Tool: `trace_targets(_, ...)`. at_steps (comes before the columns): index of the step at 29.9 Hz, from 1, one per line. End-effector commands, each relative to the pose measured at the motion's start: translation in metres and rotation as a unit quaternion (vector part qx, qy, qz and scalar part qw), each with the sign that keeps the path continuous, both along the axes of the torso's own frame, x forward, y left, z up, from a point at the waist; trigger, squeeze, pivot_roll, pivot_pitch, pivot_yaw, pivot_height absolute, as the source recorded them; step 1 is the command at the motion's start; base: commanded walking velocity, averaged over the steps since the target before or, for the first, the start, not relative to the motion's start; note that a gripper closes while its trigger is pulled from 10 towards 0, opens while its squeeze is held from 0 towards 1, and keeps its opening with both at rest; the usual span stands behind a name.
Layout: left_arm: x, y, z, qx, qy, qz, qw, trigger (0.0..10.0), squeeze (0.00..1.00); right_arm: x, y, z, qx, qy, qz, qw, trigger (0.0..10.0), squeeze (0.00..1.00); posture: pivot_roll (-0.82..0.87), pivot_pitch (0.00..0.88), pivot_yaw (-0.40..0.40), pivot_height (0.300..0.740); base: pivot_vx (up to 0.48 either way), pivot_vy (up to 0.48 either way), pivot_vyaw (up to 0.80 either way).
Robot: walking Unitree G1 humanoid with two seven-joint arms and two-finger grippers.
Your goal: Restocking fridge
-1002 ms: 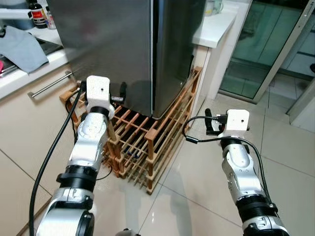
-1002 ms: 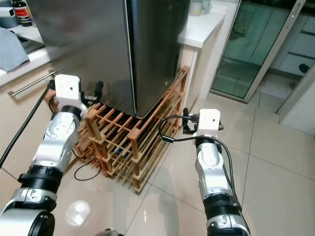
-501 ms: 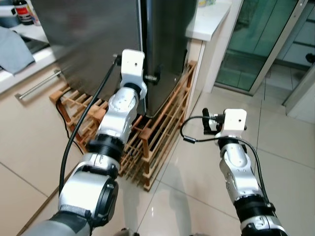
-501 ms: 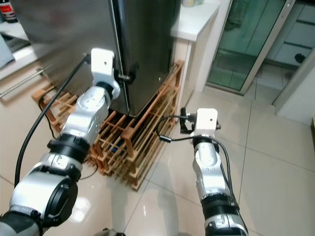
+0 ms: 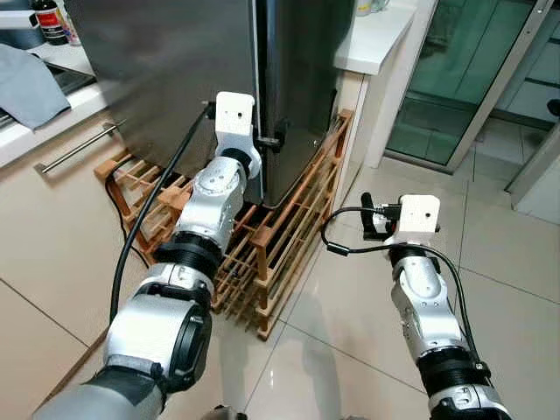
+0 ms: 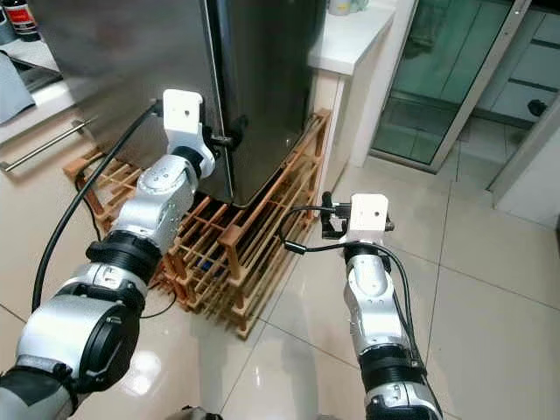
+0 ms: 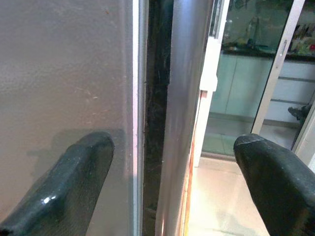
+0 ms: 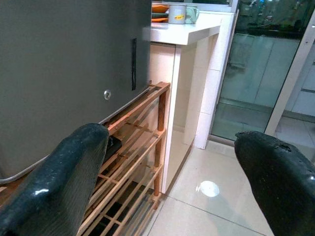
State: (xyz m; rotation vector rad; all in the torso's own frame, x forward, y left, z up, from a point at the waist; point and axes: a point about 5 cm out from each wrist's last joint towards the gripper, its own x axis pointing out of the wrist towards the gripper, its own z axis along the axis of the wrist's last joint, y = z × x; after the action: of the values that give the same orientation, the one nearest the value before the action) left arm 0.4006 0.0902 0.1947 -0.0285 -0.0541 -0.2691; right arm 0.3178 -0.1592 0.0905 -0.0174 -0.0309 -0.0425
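Observation:
The steel fridge (image 5: 175,79) stands closed on a wooden rack (image 5: 280,236). My left gripper (image 5: 273,140) is raised to the fridge's front right corner, at the door's side edge. In the left wrist view it (image 7: 172,147) is open and straddles the dark door seam (image 7: 153,113): one finger (image 7: 74,182) lies before the door face, the other (image 7: 275,177) past the fridge's side. My right gripper (image 5: 372,217) hangs open over the floor tiles to the right of the rack, with nothing between its fingers (image 8: 64,182).
A white counter (image 5: 376,44) with a cup (image 8: 178,14) adjoins the fridge on the right. Glass sliding doors (image 5: 472,79) stand beyond it. On the left, a counter holds a grey cloth (image 5: 31,83) and bottles (image 5: 48,17) above a drawer handle (image 5: 74,149). A black cable (image 5: 140,227) trails along my left arm.
My left arm swung from the rack's left side up to the fridge's door edge, then held there. The camera has shifted a little. The right arm has hardly moved.

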Motion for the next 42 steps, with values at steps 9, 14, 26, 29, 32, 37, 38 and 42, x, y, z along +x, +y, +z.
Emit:
trace_targets(9,0.007,-0.008,0.01,-0.002,0.005,-0.006,1.0,10.0,0.0,-0.002,0.001,0.0,-0.001,-0.003,0.001,1.0,10.0,0.0,-0.08,0.0,0.048,0.74,0.0,0.0,0.0)
trace_targets(14,0.008,-0.014,0.011,-0.008,0.011,-0.01,1.0,10.0,0.0,-0.002,0.0,0.001,-0.003,-0.004,0.001,1.0,10.0,0.0,-0.09,0.0,0.046,0.74,0.0,0.0,0.0)
trace_targets(26,0.011,-0.03,0.022,-0.004,0.014,-0.015,1.0,10.0,0.0,-0.001,0.0,0.002,-0.006,-0.004,0.006,1.0,10.0,0.0,-0.1,0.0,0.049,0.74,0.0,0.0,0.0)
trace_targets(29,0.013,-0.028,0.023,0.004,0.022,0.013,1.0,10.0,0.0,-0.001,0.0,0.002,-0.008,-0.004,0.005,1.0,10.0,0.0,-0.11,0.0,0.052,0.74,0.0,0.0,0.0)
trace_targets(32,0.014,-0.025,0.023,0.002,0.027,0.033,0.999,10.0,0.0,-0.001,-0.001,0.002,-0.008,-0.003,0.005,1.0,10.0,0.0,-0.12,0.0,0.054,0.74,0.0,0.0,0.0)
trace_targets(37,0.016,-0.007,0.017,0.0,0.044,0.098,0.994,10.0,0.0,-0.002,-0.002,0.002,-0.01,-0.003,0.003,1.0,10.0,0.0,-0.12,0.0,0.053,0.74,0.0,0.0,0.0)
trace_targets(38,0.016,-0.006,0.017,-0.001,0.044,0.096,0.994,10.0,0.0,-0.002,-0.003,0.002,-0.01,-0.003,0.002,1.0,10.0,0.0,-0.12,0.0,0.052,0.74,0.0,0.0,0.0)
trace_targets(42,0.016,-0.009,0.016,0.002,0.041,0.095,0.995,10.0,0.0,-0.003,-0.003,0.001,-0.012,0.0,0.005,1.0,10.0,0.0,-0.12,0.0,0.048,0.74,0.0,0.0,0.0)
